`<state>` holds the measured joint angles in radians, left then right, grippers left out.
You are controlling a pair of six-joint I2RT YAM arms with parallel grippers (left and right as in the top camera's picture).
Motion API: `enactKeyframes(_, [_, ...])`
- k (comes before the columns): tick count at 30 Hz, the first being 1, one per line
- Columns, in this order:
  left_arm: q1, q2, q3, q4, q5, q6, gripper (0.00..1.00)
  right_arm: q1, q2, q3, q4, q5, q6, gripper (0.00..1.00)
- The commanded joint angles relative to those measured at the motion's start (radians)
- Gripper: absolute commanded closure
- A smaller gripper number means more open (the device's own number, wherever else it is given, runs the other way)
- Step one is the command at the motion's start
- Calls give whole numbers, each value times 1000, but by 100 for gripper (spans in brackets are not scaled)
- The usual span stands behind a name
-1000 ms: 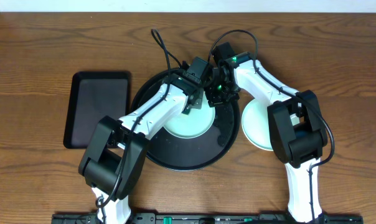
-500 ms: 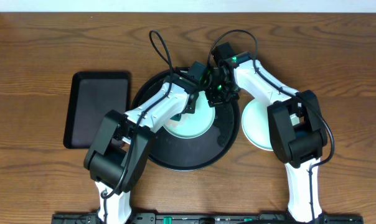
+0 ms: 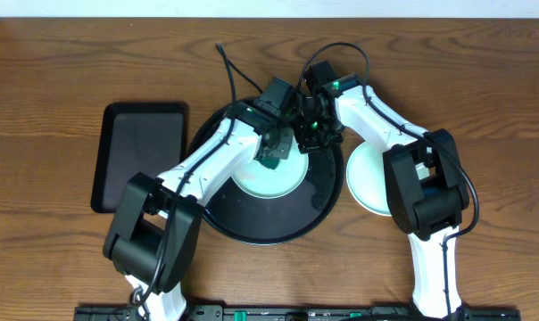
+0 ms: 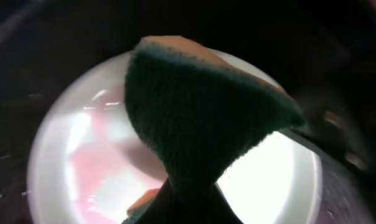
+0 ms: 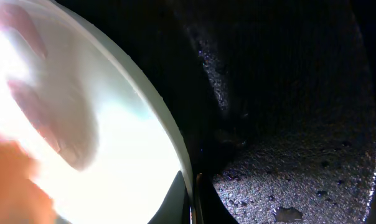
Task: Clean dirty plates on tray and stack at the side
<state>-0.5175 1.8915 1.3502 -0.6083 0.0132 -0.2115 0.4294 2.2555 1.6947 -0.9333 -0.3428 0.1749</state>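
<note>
While the left gripper (image 3: 276, 153) works, its jaws are clamped on a green-faced sponge (image 4: 200, 118), which narrows into the pinch at the bottom of the left wrist view. The sponge hangs over the light blue-green plate (image 3: 268, 183); you cannot tell whether it touches the surface. That plate lies inside the round black tray (image 3: 252, 223), in its far half. Check the pink smear (image 4: 98, 155) on the plate's left part in the left wrist view: it indicates that this plate is not yet clean.

The right gripper (image 3: 310, 132) sits at the plate's far right rim, above the tray. The right wrist view shows that rim close up, but the fingers are almost out of frame, yet the jaws are closed, most likely on the rim. Treat this arm as probably steadying the plate.

Off the tray, just beside its right edge, a pale plate (image 3: 363, 183) rests on the table (image 3: 64, 71), partly under the right arm. You cannot tell whether it is one plate or a stack. No other plate shows on the tray.

Judge progress as follows:
- **Done:** the side stack is started.
- **In hand:** the only plate on the tray is mid-scrub.
- **Left:** finish the wipe, then move that plate onto the side plate.

The rectangular black tray (image 3: 140, 156) lies well apart at the left and plays no part in this step.
</note>
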Motion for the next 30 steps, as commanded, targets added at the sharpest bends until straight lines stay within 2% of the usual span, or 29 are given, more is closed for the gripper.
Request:
enactKeyframes(1, [42, -16, -5, 0, -210, -150, 92, 12, 50, -3, -6, 14, 11, 99])
enactKeyframes(7, [54, -16, -7, -39, -190, -190, 93, 12, 50, -3, -6, 13, 11, 99])
enactKeyframes(15, [24, -16, -23, -132, -1, -190, 93, 12, 50, -3, -6, 13, 11, 99])
enactKeyframes(21, [8, -15, -26, -146, 3, -200, 92, 12, 50, -3, -10, 13, 11, 99])
enactKeyframes(30, [7, -15, -85, -113, 2, -309, 93, 12, 50, -3, -11, 14, 11, 99])
